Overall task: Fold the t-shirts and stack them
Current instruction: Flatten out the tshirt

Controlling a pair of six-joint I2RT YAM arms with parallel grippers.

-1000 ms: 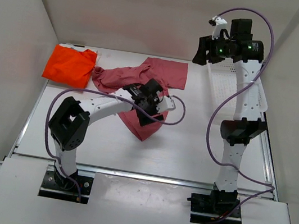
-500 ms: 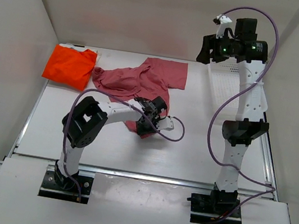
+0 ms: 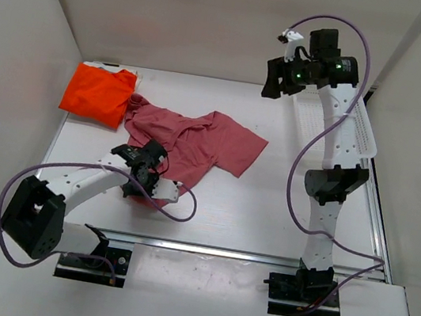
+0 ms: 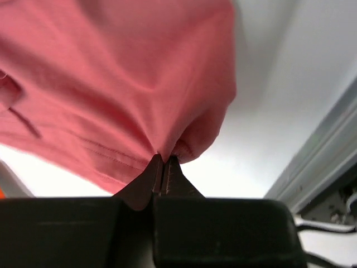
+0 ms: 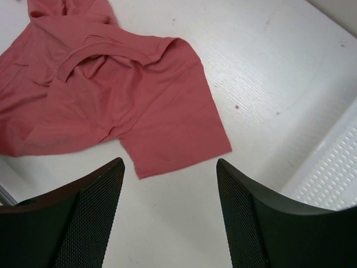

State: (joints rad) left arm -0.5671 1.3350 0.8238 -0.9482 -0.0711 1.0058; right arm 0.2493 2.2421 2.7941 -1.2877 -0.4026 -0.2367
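The left tool [image 4: 163, 160] pinches an edge of the pinkish-red t-shirt [image 3: 206, 137] while the right tool [image 5: 170, 166] hangs wide and empty, so spreading seems in hand, next probably needing a second grip.

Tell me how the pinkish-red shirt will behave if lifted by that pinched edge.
Probably floppy: the pinkish-red shirt lies rumpled and bunches where the jaws of the left gripper pinch it. It will likely drape and trail, not hold shape. Seemingly light, thin cloth.

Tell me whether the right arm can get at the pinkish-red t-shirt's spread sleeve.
Probably yes: the open right hand hangs above the pinkish-red cloth t-shirt, whose sleeve lies flat on the white table, nothing between them.
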